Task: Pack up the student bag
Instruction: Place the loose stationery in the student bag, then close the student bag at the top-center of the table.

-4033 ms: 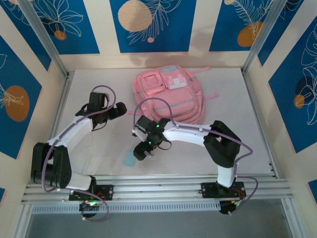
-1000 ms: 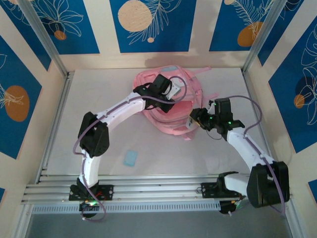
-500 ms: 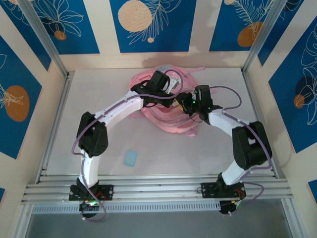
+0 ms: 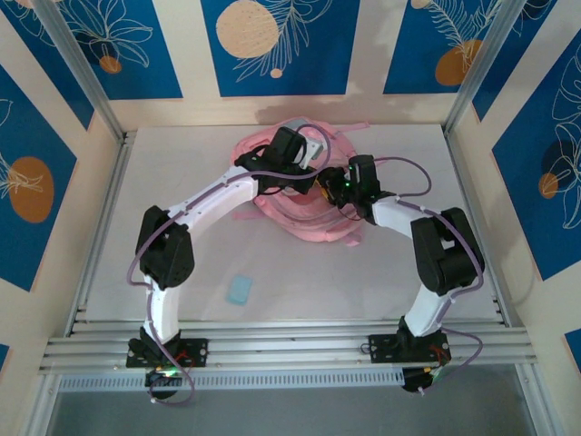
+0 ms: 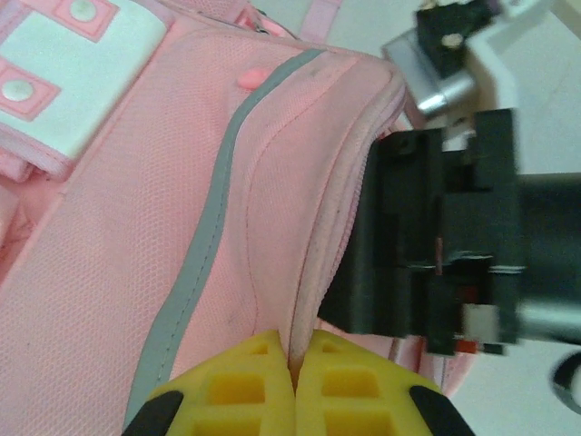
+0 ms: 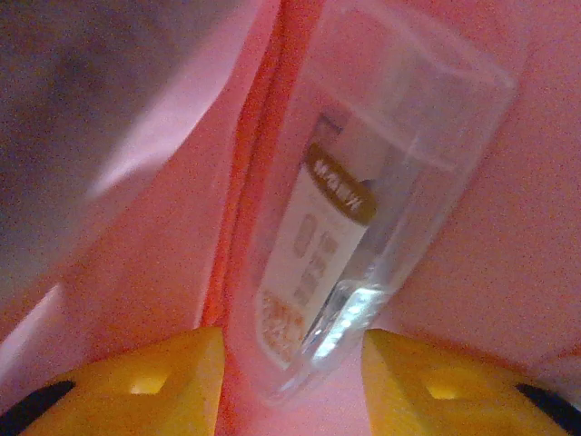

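Observation:
The student bag (image 4: 309, 222), a large pink backpack with grey trim, lies at the back middle of the table. My left gripper (image 4: 311, 180) is shut on the bag's pink opening edge (image 5: 313, 272), its yellow fingertips (image 5: 254, 381) pinching the fabric and holding it up. My right gripper (image 4: 330, 189) reaches into the opening beside it, its black body (image 5: 436, 245) right against the lifted edge. Inside the pink lining (image 6: 136, 272), a clear plastic case (image 6: 363, 200) with a white label lies between my right gripper's (image 6: 290, 363) open yellow fingers, with a gap on each side.
A small flat pale-blue item (image 4: 240, 290) lies on the white table in front of the bag, between the two arm bases. Metal frame posts and patterned walls close in the table on the left, right and back.
The right arm swung left from beside the bag and pushed its gripper into the opening. The left gripper kept its hold on the bag's edge and drew it slightly back.

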Action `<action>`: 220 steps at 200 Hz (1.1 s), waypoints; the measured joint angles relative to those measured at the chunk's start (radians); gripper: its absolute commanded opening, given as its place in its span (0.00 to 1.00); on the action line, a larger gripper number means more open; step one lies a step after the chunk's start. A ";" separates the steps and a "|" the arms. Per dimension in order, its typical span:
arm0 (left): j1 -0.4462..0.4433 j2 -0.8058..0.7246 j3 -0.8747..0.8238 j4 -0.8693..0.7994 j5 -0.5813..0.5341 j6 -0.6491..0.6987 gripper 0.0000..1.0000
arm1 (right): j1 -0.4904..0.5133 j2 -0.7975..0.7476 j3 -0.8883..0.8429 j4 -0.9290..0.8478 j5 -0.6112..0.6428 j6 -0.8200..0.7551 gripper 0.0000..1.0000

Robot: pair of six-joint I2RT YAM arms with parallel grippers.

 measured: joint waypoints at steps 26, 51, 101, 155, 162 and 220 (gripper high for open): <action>0.003 0.000 -0.002 -0.004 0.006 0.007 0.00 | -0.001 0.091 0.067 0.025 0.027 -0.018 0.01; 0.012 -0.001 -0.017 0.005 0.006 0.019 0.00 | 0.003 0.170 0.132 0.077 -0.003 -0.017 0.04; 0.039 -0.052 -0.090 0.020 0.021 0.023 0.00 | 0.017 0.148 0.114 0.077 -0.046 -0.074 0.14; 0.066 -0.078 -0.137 0.043 0.045 0.023 0.01 | 0.017 -0.149 0.009 -0.163 -0.048 -0.272 0.33; 0.066 -0.082 -0.145 0.048 0.045 0.023 0.07 | 0.017 -0.184 0.002 -0.199 -0.040 -0.296 0.39; 0.070 -0.174 -0.223 0.045 0.032 0.004 0.96 | 0.000 -0.370 0.009 -0.528 0.050 -0.451 0.99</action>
